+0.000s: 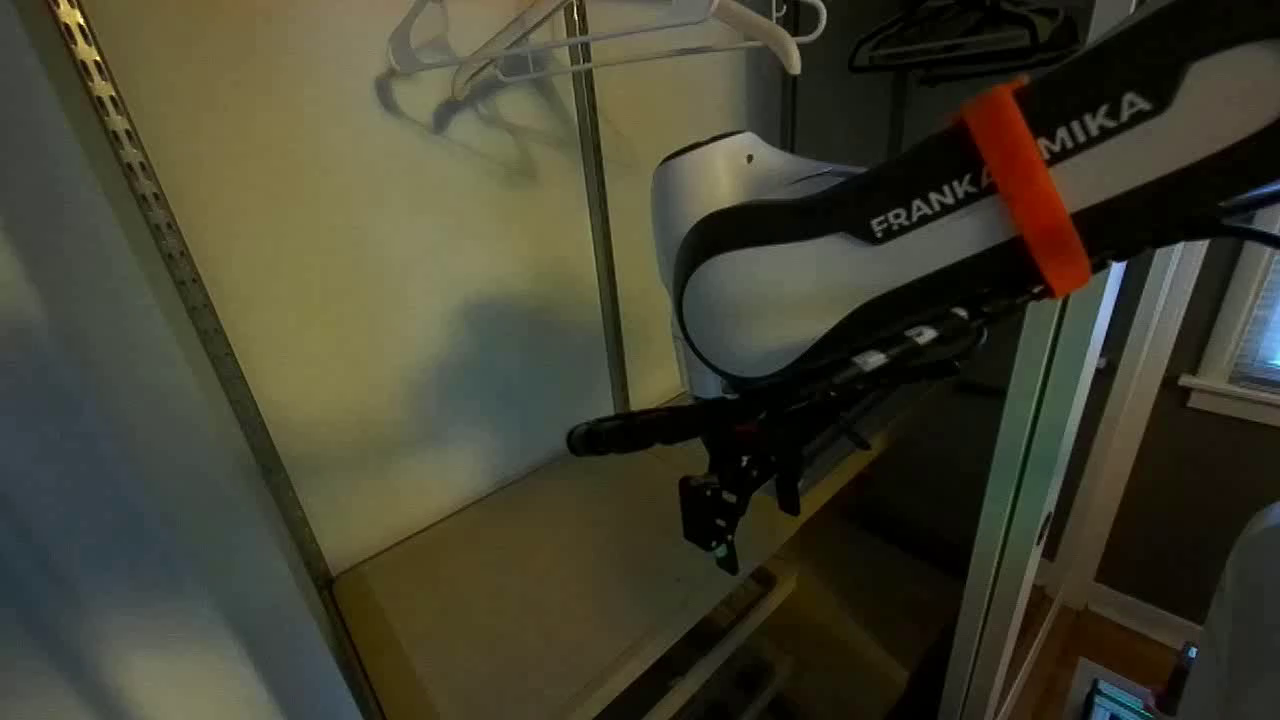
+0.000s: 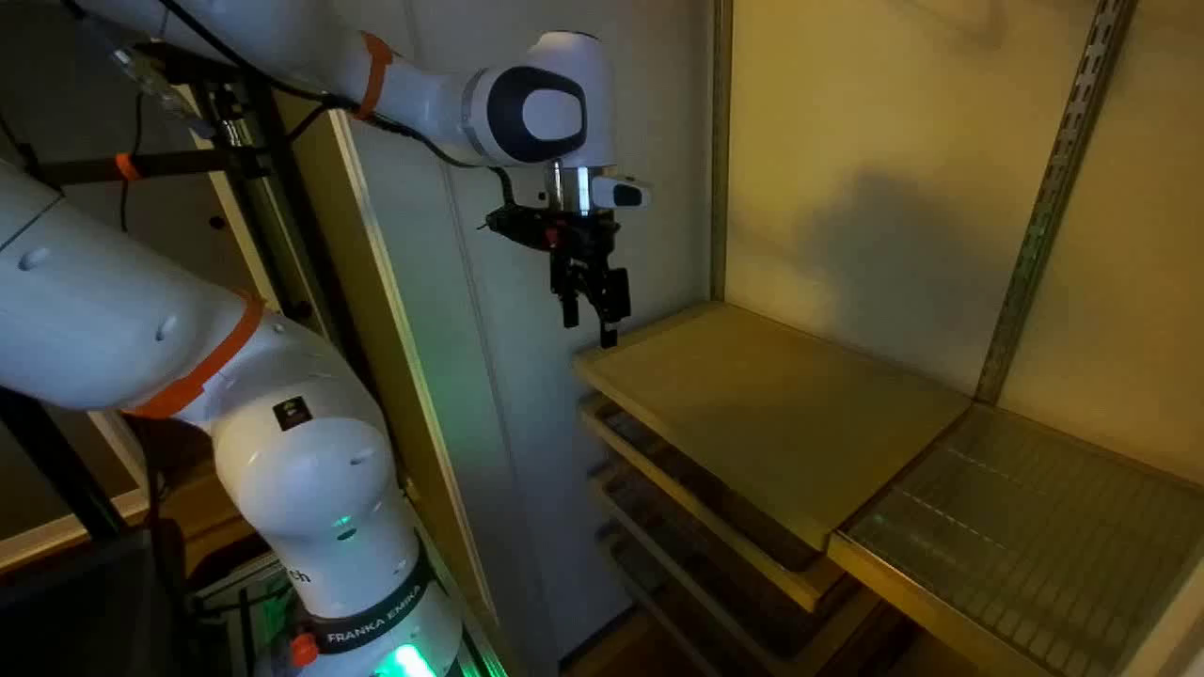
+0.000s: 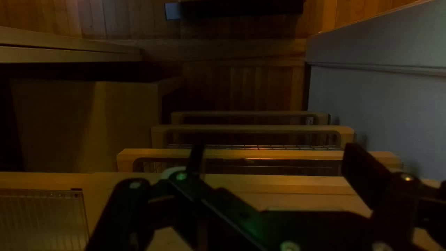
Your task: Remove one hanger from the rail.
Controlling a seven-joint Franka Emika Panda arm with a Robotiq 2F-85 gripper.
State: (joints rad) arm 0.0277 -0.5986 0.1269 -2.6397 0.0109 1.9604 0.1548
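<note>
2 fingers parted, seemingly pointing down.

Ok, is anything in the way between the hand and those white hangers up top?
No separate object shows between them. In an exterior view, the white hangers hang above the downward-pointing hand, and only the robot's own wrist lies between them in the picture. The rail isn't visible, so I can't judge there.
</note>
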